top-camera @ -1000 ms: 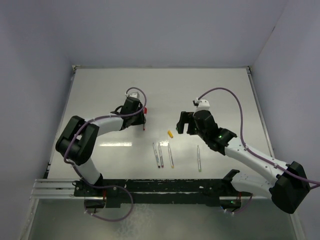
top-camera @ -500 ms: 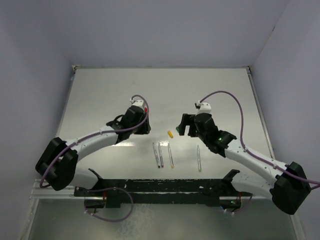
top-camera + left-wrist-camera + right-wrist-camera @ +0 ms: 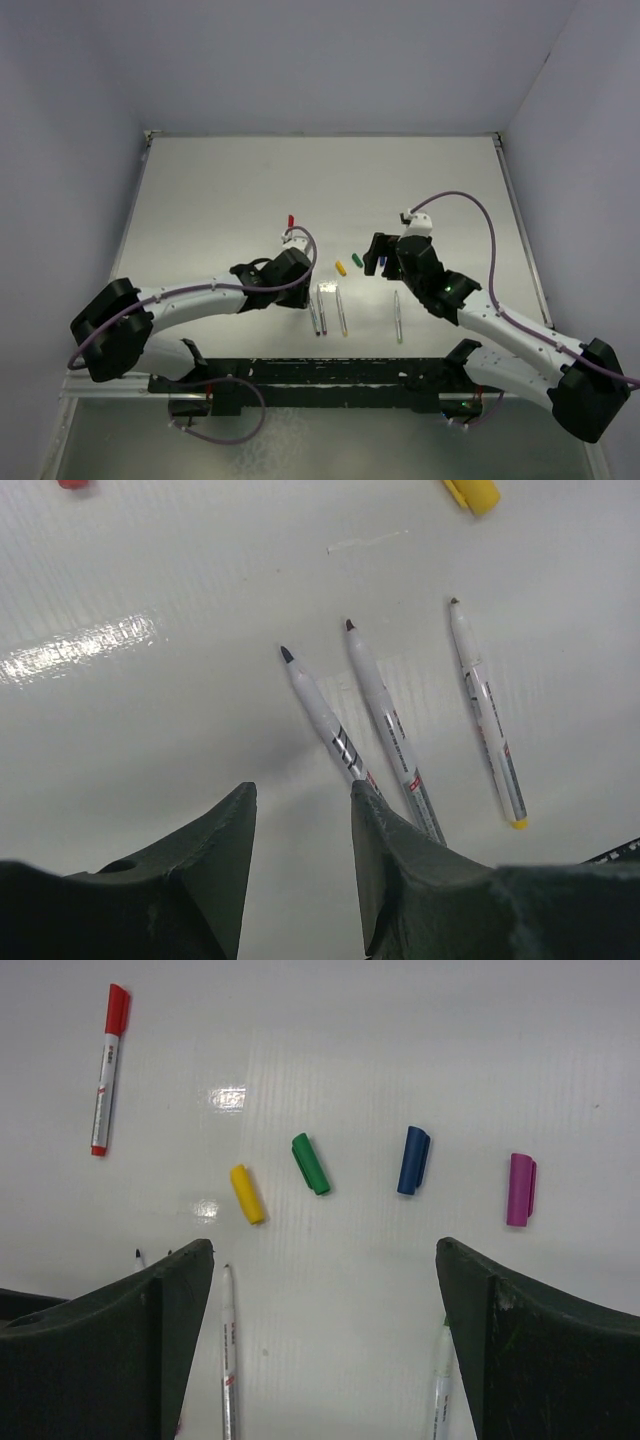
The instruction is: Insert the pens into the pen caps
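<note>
Top view: three pens [image 3: 342, 312] are lying just beside the left gripper [image 3: 300, 283]. Left wrist: this gripper is standing open (nothing between its fingers [image 3: 390, 865]), one pen partly hidden behind a finger. Right wrist: the right gripper [image 3: 325, 1250] is gaping wide, four pen caps [image 3: 310, 1163] lying just ahead.

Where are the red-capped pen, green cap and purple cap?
red-capped pen [image 3: 103, 1075]: right wrist view, mid barrel.
green cap [image 3: 310, 1164]: right wrist view, middle of cap.
purple cap [image 3: 520, 1190]: right wrist view, middle of cap.
</note>
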`<state>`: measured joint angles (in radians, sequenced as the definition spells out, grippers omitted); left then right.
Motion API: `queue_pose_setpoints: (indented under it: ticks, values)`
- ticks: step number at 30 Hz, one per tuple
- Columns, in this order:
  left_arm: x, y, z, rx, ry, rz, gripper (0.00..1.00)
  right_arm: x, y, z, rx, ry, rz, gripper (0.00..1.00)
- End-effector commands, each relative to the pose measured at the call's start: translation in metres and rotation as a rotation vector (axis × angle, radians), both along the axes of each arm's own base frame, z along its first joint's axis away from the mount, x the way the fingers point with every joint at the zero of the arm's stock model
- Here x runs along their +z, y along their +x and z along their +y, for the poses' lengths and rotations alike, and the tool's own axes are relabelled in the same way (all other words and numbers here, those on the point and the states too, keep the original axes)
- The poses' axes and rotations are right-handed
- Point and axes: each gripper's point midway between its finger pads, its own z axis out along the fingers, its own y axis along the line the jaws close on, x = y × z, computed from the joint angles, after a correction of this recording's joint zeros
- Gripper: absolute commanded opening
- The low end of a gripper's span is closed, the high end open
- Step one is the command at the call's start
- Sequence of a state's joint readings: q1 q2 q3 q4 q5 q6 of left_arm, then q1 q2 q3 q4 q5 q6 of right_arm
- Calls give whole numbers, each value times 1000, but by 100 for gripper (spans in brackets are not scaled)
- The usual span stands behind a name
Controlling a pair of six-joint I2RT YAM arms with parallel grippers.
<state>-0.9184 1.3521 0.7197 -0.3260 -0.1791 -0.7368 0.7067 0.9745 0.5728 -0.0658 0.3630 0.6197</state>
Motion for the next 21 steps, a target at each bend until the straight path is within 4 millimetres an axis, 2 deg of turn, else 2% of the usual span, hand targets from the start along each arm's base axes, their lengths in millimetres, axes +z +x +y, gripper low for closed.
queue_pose_setpoints:
  ticks: [1, 8, 21]
  values:
    - [0, -1, -14, 16, 4, -1, 46, 8, 4, -4, -44, 17, -30, 94]
    - [-11, -6, -26, -1, 6, 12, 47, 8, 3, -4, -43, 22, -31, 94]
    - [-6, -4, -36, -4, -32, 0, 47, 4, 3, 2, -19, 37, -18, 94]
